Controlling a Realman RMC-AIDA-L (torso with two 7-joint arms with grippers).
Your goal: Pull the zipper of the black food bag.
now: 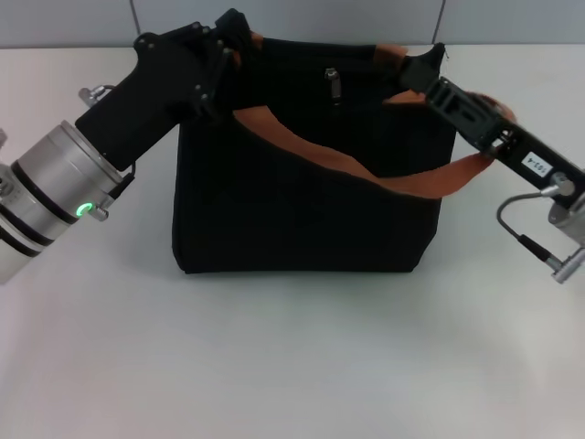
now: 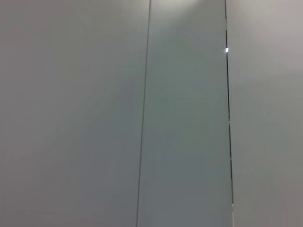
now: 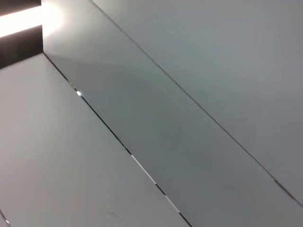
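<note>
The black food bag (image 1: 302, 201) stands in the middle of the white table in the head view, with two orange-brown handles (image 1: 366, 174); one is draped across its front. The zipper (image 1: 334, 84), a small silver pull tab, stands up near the middle of the bag's top edge. My left gripper (image 1: 230, 32) is at the bag's top left corner, against the fabric. My right gripper (image 1: 422, 64) is at the bag's top right corner, next to a handle and well right of the pull tab. Neither wrist view shows the bag or the zipper.
The white table (image 1: 292, 366) spreads in front of and beside the bag. A grey panelled wall (image 1: 292, 18) rises behind it. The left wrist view shows only wall panels (image 2: 184, 118), and the right wrist view (image 3: 189, 142) shows wall panels and a bright light.
</note>
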